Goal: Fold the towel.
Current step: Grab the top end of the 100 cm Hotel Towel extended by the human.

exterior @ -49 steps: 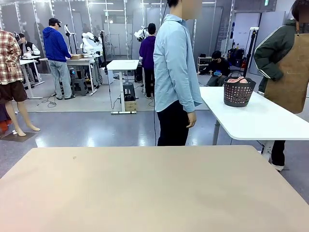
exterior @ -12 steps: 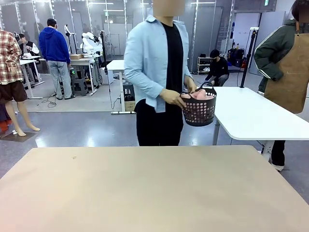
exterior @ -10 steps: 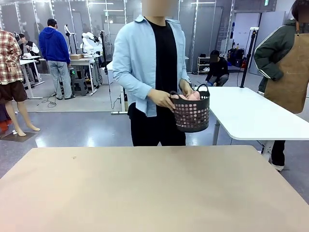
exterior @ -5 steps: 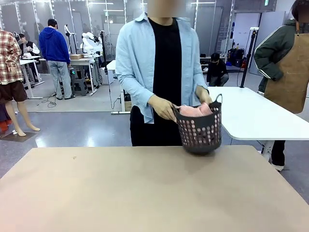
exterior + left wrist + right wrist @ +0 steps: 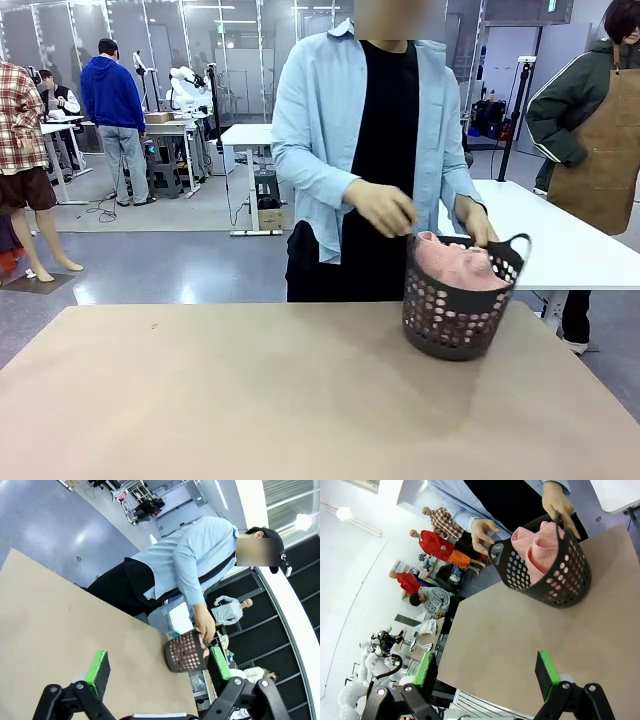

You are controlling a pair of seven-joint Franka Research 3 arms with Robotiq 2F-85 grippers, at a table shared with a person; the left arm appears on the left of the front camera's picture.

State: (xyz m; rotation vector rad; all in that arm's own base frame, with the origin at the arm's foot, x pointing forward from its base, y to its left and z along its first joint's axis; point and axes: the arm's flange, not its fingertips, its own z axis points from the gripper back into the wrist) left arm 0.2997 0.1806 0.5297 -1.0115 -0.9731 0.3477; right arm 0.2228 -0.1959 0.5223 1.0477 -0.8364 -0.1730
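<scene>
Your left gripper [image 5: 159, 669] is spread wide, with nothing between its green pads [image 5: 98, 671]. Your right gripper [image 5: 486, 676] is spread wide too, and it holds nothing. Both hang over the near side of the flat, smooth tan table [image 5: 250, 400].

Farther out, on the table's right part, sits the basket [image 5: 455, 322]. It is round and dark grey, with lots of little holes and loop handles. The towel [image 5: 455, 265] is inside it. The towel is pink, fluffy and bunched up, and it pokes above the rim. It is well apart from both grippers.

Behind the basket stands the person in a light blue shirt. One hand [image 5: 478, 222] holds the basket's rim. The other hand [image 5: 385, 208] is just above the basket.
</scene>
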